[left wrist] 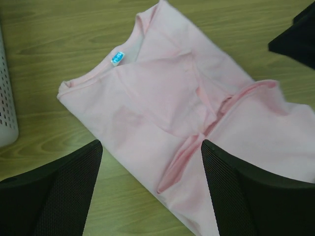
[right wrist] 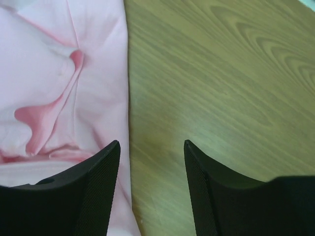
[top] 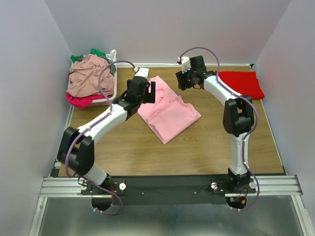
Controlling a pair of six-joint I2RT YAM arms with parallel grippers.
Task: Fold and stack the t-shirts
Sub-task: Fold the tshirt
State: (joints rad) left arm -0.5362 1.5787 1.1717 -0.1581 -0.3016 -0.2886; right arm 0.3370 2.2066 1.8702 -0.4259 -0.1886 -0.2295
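While a white basket sits left of the spread, empty left fingers, the creased pink t-shirt lies below them, its edge under the parted right fingers.

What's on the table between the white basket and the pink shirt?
Nothing. Only bare wooden table separates the basket from the pink shirt. The left wrist view shows that strip plainly.
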